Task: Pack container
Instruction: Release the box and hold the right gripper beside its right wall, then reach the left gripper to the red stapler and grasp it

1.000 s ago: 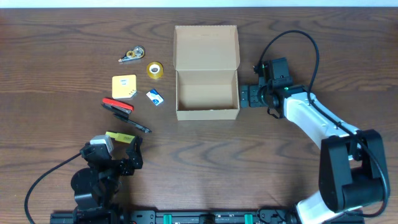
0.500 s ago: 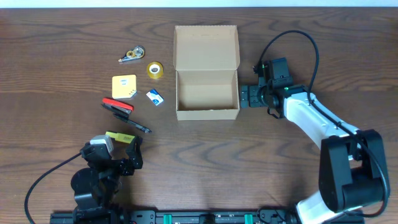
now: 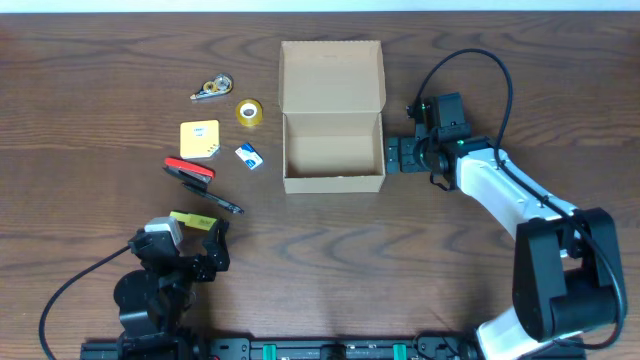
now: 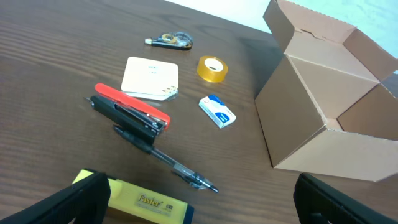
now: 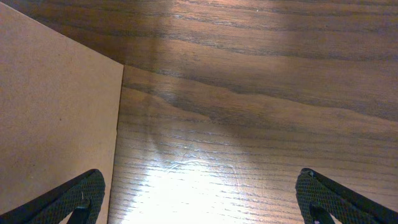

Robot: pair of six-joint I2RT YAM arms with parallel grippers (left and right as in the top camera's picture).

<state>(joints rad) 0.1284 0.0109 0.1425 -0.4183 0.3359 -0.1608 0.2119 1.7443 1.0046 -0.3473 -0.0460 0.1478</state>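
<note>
Both pincers stand wide apart and hold nothing. The left pincer [image 3: 200,240] sits near the front edge of the worktop [image 3: 80,60], with a yellow highlighter [image 3: 190,219] lying just ahead of its jaws. The right pincer [image 3: 392,155] waits just beside the right wall of the container [image 3: 333,183]; whether it touches the cardboard I cannot tell. That container rests around the middle of the worktop, toward the far side, with its flap lid [image 3: 332,75] thrown back. The overhead view shows only bare cardboard inside. By my reading, packing has not begun, since every item lies outside the box, spread to its left. These are a small tape dispenser [image 3: 212,88], a yellow tape roll [image 3: 248,112], a yellow pad of notes [image 3: 199,138], a little blue-and-white packet [image 3: 249,156], a red stapler [image 3: 188,170], a dark pen [image 3: 215,200] and the highlighter. All seven appear left to be carried across and dropped in. Folding the lid down would probably be the last step. The left arm looks better placed for the fetching, and the right for steadying the box.
</note>
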